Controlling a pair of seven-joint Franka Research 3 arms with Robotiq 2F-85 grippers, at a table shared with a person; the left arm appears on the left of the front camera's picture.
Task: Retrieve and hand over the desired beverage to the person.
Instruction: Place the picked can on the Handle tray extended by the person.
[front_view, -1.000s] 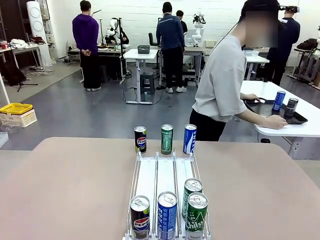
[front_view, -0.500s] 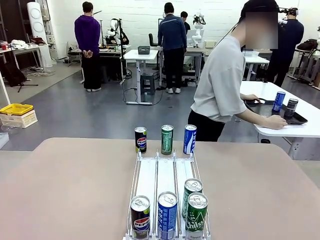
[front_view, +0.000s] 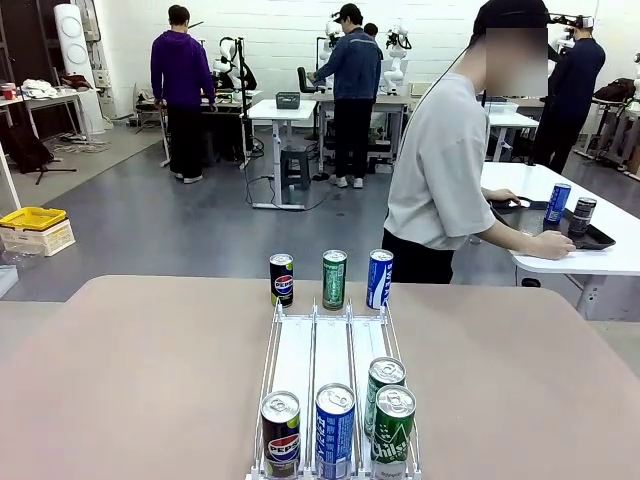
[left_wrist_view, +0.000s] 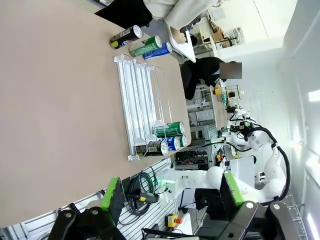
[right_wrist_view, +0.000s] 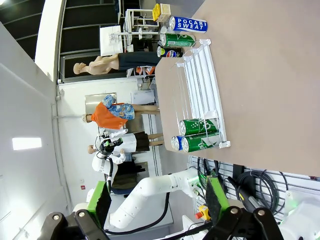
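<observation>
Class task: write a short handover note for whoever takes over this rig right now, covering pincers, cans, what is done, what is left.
Left pincer: open, empty, above the table.
Right pincer: open, empty.
Cans: four at the near end of the white rack; three upright at its far end.
The person is turned to the side table, hands there.
Done: nothing picked.
Left: learn the wanted drink, grasp it, hand it over.

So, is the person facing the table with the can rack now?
No, the person is turned sideways, hand on the white side table.
</observation>
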